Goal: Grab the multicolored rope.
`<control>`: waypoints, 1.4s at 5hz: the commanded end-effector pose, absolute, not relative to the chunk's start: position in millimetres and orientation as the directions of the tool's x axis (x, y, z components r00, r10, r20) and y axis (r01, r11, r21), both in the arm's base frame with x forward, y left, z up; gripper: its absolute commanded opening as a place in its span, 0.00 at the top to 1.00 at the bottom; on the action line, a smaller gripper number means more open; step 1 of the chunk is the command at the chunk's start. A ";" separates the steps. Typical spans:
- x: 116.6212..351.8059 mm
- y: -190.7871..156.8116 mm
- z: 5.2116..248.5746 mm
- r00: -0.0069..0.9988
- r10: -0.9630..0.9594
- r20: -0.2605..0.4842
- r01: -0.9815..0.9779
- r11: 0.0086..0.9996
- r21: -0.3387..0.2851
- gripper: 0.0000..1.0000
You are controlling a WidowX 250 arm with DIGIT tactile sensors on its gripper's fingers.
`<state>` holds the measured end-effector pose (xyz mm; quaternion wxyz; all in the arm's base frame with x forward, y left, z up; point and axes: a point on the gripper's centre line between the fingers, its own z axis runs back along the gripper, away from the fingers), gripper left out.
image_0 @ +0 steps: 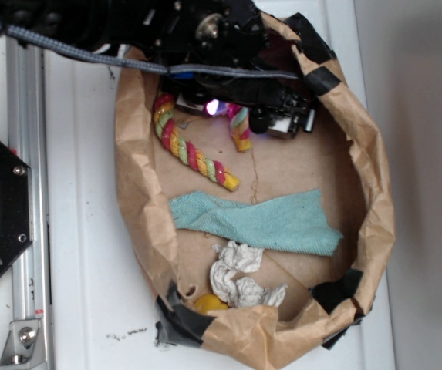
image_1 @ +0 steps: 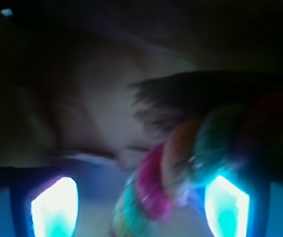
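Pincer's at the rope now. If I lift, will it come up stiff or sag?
Likely sags: the rope already lies bent in an arc. Its twisted strands look grippy, so slipping seems unlikely. The pincer straddles it near one end, so the long free end would probably dangle.

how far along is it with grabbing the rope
Done: the hand has reached the rope at the top of the paper basket. In hand: the wrist view shows the rope between its fingers. Left: closing and lifting; a firm grip isn't visible yet.

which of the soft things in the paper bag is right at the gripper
The multicolored rope, the red, yellow and green twist at the top of the bag. The gripper is over its bend; the teal cloth and white paper wad lie farther down.
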<state>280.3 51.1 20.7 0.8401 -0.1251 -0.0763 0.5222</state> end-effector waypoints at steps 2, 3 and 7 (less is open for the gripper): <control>274.2 35.3 3.9 0.539 0.839 0.083 -0.796 0.538 -0.277 1.00; 278.2 34.2 15.4 0.614 0.785 0.086 -0.737 0.608 -0.295 1.00; 282.6 12.5 138.7 0.914 0.363 0.183 -0.293 0.899 -0.325 1.00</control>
